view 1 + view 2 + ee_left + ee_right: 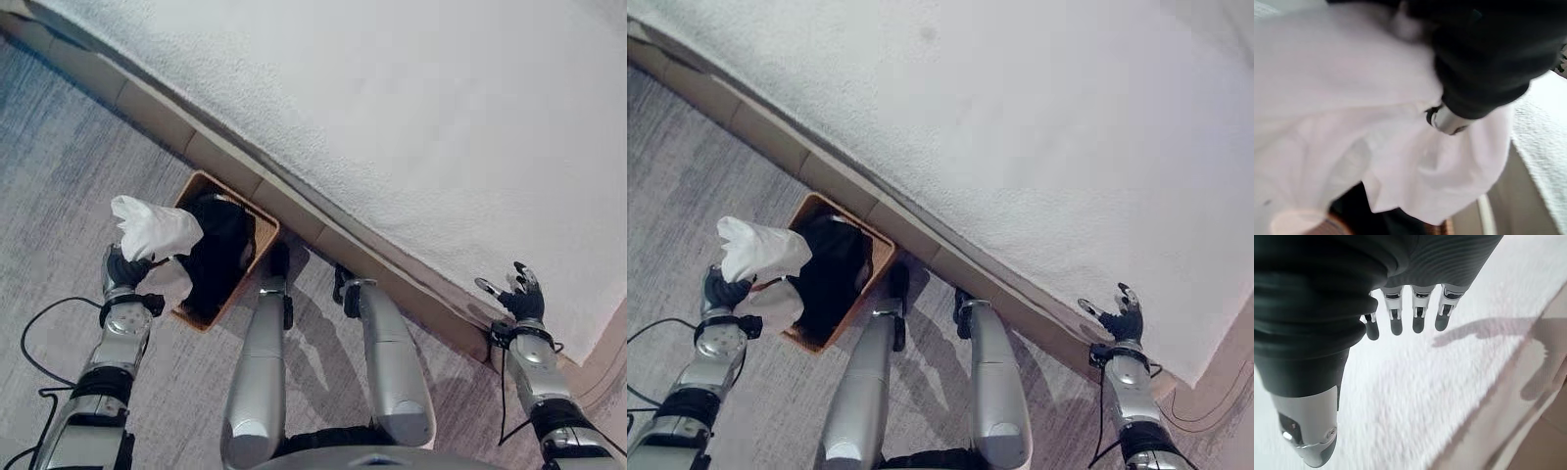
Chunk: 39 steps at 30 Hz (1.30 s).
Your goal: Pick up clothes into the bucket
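Note:
A white garment [152, 227] is bunched in my left hand [121, 269], which is shut on it at the near left rim of the brown basket [263, 241] on the floor. Part of the cloth [167, 282] droops over the basket's near edge. Dark clothing [217, 250] fills the inside of the basket. In the left wrist view the white garment [1352, 122] hangs beside a fingertip [1448, 121] and the dark cover. My right hand [521, 292] is open, fingers straight, over the edge of the white bedspread [411, 108]; its fingers [1420, 313] hold nothing.
The bed's tan wooden frame [323, 230] runs diagonally just behind the basket. Grey patterned carpet [59, 186] lies to the left of the basket.

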{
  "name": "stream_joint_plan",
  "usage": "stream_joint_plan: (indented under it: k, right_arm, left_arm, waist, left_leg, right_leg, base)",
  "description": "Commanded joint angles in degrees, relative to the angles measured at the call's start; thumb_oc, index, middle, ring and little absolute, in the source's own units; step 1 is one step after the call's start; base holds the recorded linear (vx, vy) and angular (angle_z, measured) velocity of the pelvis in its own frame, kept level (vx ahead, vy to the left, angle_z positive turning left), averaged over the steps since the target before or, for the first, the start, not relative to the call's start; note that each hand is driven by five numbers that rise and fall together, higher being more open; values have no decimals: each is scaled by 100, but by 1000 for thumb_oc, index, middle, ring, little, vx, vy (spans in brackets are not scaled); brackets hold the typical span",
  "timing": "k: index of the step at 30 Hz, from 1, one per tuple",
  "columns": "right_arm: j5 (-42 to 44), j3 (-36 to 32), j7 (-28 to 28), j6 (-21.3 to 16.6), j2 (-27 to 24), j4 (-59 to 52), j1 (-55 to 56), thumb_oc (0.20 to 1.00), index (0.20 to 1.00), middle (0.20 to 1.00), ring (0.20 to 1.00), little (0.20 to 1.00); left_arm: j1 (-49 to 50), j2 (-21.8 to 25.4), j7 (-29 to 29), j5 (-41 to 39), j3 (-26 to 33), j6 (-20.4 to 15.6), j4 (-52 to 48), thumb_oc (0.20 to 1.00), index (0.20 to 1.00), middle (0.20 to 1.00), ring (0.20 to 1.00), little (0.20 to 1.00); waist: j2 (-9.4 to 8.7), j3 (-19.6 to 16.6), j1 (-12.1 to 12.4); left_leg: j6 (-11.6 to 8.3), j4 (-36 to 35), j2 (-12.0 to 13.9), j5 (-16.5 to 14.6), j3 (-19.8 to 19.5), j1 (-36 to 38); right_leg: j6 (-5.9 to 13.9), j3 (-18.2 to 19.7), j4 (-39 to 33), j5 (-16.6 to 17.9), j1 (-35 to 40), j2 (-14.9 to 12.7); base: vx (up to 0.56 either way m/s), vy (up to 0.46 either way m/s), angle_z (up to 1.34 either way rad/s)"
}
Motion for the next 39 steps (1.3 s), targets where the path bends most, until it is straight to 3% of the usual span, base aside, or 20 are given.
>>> stream_joint_plan:
  k: [1, 4, 5, 6, 13, 17, 23, 25, 26, 30, 32, 33, 34, 39]
  right_arm:
    - [199, 14, -143, -195, -172, -241, 341, 1000, 1000, 1000, 1000, 1000]
    - [264, 125, -116, -140, -129, -206, 387, 1000, 1000, 1000, 1000, 1000]
    - [266, 141, -106, -117, -135, -175, 407, 1000, 1000, 1000, 1000, 1000]
    - [266, 139, -105, -118, -133, -173, 404, 1000, 1000, 1000, 1000, 1000]
    - [216, 179, -84, 94, -139, 110, 483, 1000, 1000, 1000, 1000, 1000]
    - [162, 228, -31, 236, -123, 310, 388, 1000, 1000, 1000, 1000, 1000]
    - [167, 276, 25, 303, -57, 313, 328, 1000, 1000, 1000, 1000, 1000]
    - [174, 308, 62, 329, -22, 357, 288, 1000, 1000, 1000, 1000, 1000]
    - [181, 281, 67, 348, 0, 369, 219, 1000, 1000, 1000, 1000, 1000]
    - [128, 308, 108, 443, 49, 498, 143, 1000, 1000, 1000, 1000, 1000]
    - [79, 302, 160, 529, 60, 711, 45, 1000, 1000, 1000, 1000, 1000]
    - [80, 303, 160, 528, 58, 711, 48, 1000, 1000, 1000, 1000, 1000]
    - [50, 285, 191, 542, 96, 858, 7, 1000, 1000, 1000, 1000, 1000]
    - [-16, 207, 289, 573, 156, 1207, 12, 1000, 1000, 1000, 1000, 1000]
  left_arm:
    - [-38, 277, 278, 127, 64, 4, -38, 200, 200, 200, 200, 200]
    - [-315, 392, 305, 111, -40, 129, 41, 200, 200, 200, 200, 200]
    - [-374, 429, 280, 99, -65, 166, 72, 413, 413, 413, 413, 413]
    - [-380, 431, 279, 98, -68, 166, 74, 1000, 1000, 1000, 1000, 1000]
    - [-566, 548, 216, 251, -173, 529, 78, 1000, 1000, 1000, 1000, 1000]
    - [-635, 689, 256, 814, -172, 923, -37, 1000, 1000, 1000, 1000, 1000]
    - [-451, 578, 289, 918, 34, 1013, -222, 1000, 1000, 1000, 1000, 1000]
    - [-330, 468, 272, 849, 119, 987, -264, 1000, 1000, 1000, 1000, 1000]
    - [-324, 404, 271, 802, 166, 962, -287, 1000, 1000, 1000, 1000, 1000]
    - [-40, -74, 198, 371, 236, 773, -273, 1000, 1000, 1000, 1000, 1000]
    - [88, -495, -150, -434, 268, 436, -63, 1000, 1000, 1000, 1000, 1000]
    - [91, -496, -151, -436, 267, 433, -61, 1000, 1000, 1000, 1000, 1000]
    - [155, -817, -446, -1239, 289, 129, 12, 1000, 1000, 1000, 1000, 1000]
    - [366, -1268, -957, -1968, 292, -57, 247, 1000, 1000, 1000, 1000, 1000]
  waist:
    - [-151, -124, -40]
    - [-312, -124, -75]
    - [-345, -124, -74]
    - [-344, -124, -71]
    - [-481, -124, -86]
    - [-531, -124, -87]
    - [-523, -124, -76]
    - [-490, -124, -55]
    - [-474, -124, -55]
    - [-314, -124, 27]
    - [-156, -124, 77]
    - [-156, -124, 76]
    - [-58, -124, 93]
    - [139, -124, 109]
  left_leg:
    - [-101, 285, 287, -230, -115, -64]
    - [-97, 622, 343, -338, -182, -436]
    - [-95, 675, 363, -362, -198, -489]
    - [-95, 682, 364, -366, -198, -496]
    - [-72, 865, 422, -466, -269, -710]
    - [-70, 772, 456, -459, -221, -662]
    - [-99, 414, 499, -337, -180, -389]
    - [-109, 250, 519, -280, -142, -214]
    - [-101, 94, 508, -36, -103, -270]
    - [-112, -322, 494, 94, -2, 282]
    - [-122, -715, 469, 202, 74, 846]
    - [-122, -727, 468, 206, 74, 858]
    - [-138, -1007, 439, 283, 99, 1275]
    - [-187, -1598, 397, 420, 123, 2220]
  right_leg:
    - [441, 596, -147, 99, 313, -73]
    - [461, 557, 25, 56, 3, 0]
    - [462, 543, 74, 41, -47, 11]
    - [462, 543, 78, 38, -52, 13]
    - [456, 464, 113, 2, -200, 55]
    - [454, 453, -68, 61, -150, 97]
    - [473, 441, -458, 203, 73, 119]
    - [483, 448, -602, 251, 211, 128]
    - [455, 424, -752, 465, 150, 93]
    - [469, 496, -1070, 573, 621, 94]
    - [495, 523, -1323, 647, 1104, 77]
    - [496, 523, -1332, 649, 1114, 76]
    - [518, 546, -1493, 678, 1485, 72]
    - [539, 511, -1851, 728, 2349, 51]
  base:
    - [-4, 0, -15]
    - [2, -6, 1]
    - [0, 0, 0]
    - [0, 0, 0]
    - [0, 0, 0]
    - [0, 0, 0]
    - [-14, -2, -5]
    - [-57, 11, -5]
    - [-98, 20, -10]
    - [-28, 24, -11]
    - [6, 15, -11]
    - [33, 3, -18]
    - [25, -7, -14]
    - [55, -25, -1]
